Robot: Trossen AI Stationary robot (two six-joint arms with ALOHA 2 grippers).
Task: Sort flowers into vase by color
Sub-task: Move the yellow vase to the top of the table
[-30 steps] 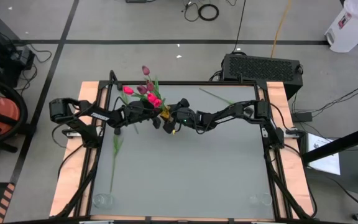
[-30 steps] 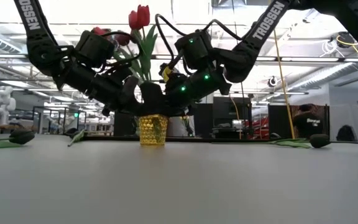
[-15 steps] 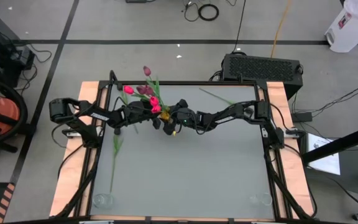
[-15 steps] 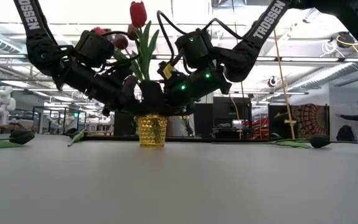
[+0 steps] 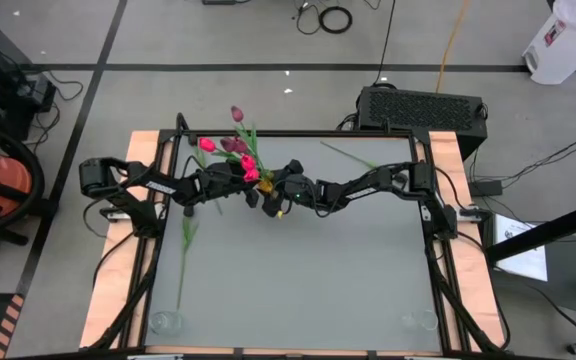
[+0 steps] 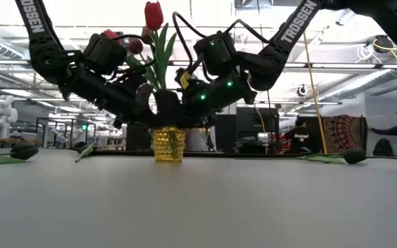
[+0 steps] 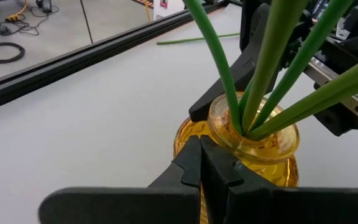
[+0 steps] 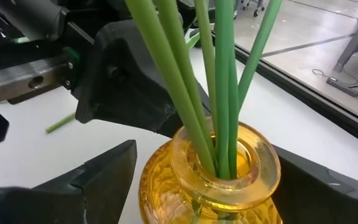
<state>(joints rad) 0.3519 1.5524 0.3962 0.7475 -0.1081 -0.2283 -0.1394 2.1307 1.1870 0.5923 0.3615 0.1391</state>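
Observation:
A yellow glass vase (image 5: 264,184) (image 6: 169,145) stands on the table's far middle with several tulips (image 5: 236,145) in it. Their heads are pink, red and maroon, and one red head (image 6: 154,15) tops the bunch. The green stems (image 8: 219,93) stick into the vase's mouth. My left gripper (image 5: 240,181) (image 7: 201,149) is shut, its tips at the vase's left side. My right gripper (image 5: 271,188) (image 8: 205,152) is open, with one finger on each side of the vase (image 8: 216,180). My left gripper lays its shut fingertips (image 7: 199,163) against the vase's shoulder (image 7: 188,134), just below the rim. It comes from the table's left, slanting a little downward. The vase stands upright on the table. My right gripper: I cannot tell whether its fingers touch the vase's wall.
One loose tulip (image 5: 184,250) lies on the table near the left edge, another (image 5: 350,155) at the far right; their dark heads (image 6: 23,151) (image 6: 354,157) show in the low view. Clear glass vases (image 5: 165,322) (image 5: 418,321) stand at the two near corners.
The tulips have shifted in the vase. Where two red heads showed side by side at the top of the bunch, a single one now stands upright. The vase and both grippers have stayed where they were.

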